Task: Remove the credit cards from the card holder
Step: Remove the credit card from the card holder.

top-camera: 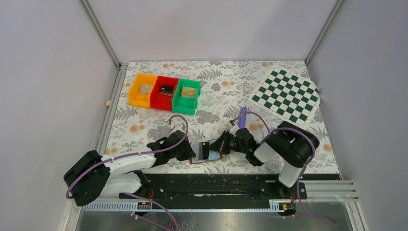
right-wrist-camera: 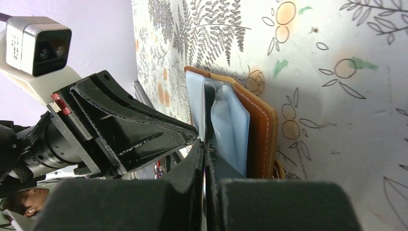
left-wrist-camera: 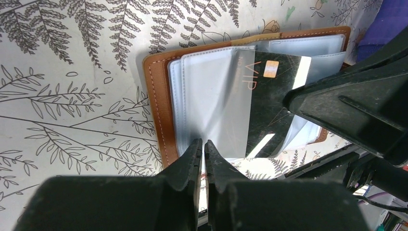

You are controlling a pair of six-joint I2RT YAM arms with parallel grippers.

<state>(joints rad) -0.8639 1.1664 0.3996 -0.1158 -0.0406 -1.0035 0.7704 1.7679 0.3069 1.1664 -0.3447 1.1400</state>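
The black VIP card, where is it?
Left wrist view: the card sits partly out of the open card holder, between the left fingers and right fingers.

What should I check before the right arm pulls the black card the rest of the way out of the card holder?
1. Left gripper shut on the clear sleeve, at its near edge: ok.
2. Right gripper shut on the black card: ok.
3. Card partly out of that sleeve, chip end uncovered: ok.
4. Card holder open, lying on the table: ok.
5. More cards in the other sleeves: cannot tell.
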